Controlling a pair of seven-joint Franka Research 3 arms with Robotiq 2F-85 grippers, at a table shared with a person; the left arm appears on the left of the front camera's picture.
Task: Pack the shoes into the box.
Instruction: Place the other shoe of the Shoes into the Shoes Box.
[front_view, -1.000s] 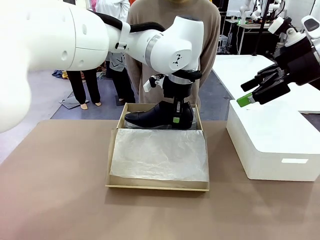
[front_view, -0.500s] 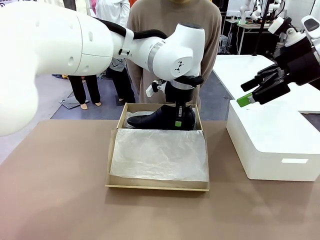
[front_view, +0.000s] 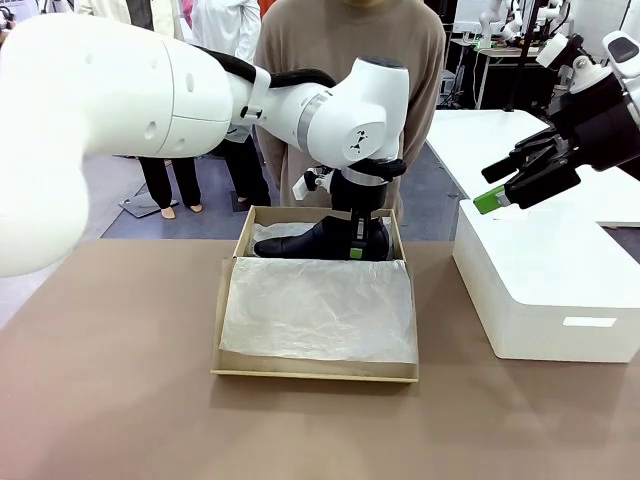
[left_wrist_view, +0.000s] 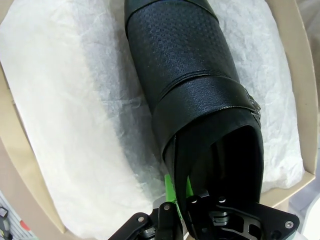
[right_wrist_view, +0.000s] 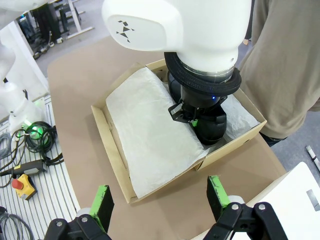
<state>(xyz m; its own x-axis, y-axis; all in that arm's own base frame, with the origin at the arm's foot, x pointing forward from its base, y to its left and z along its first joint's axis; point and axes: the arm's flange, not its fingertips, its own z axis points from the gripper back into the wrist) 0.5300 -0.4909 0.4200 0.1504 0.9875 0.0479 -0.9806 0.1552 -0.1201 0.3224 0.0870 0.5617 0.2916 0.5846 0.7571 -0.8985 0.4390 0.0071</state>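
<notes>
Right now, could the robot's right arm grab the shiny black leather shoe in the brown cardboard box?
Probably not. The left gripper is shut on the glossy black leather shoe, its white wrist hanging over the tan cardboard shoebox. The open right gripper hovers off by the large white box.

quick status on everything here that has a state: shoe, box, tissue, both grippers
shoe: upright in the box's far part, toe toward the robot's left
box: open
tissue paper: spread flat over the near part
left gripper: shut on the shoe's heel rim
right gripper: open, holding nothing
</notes>
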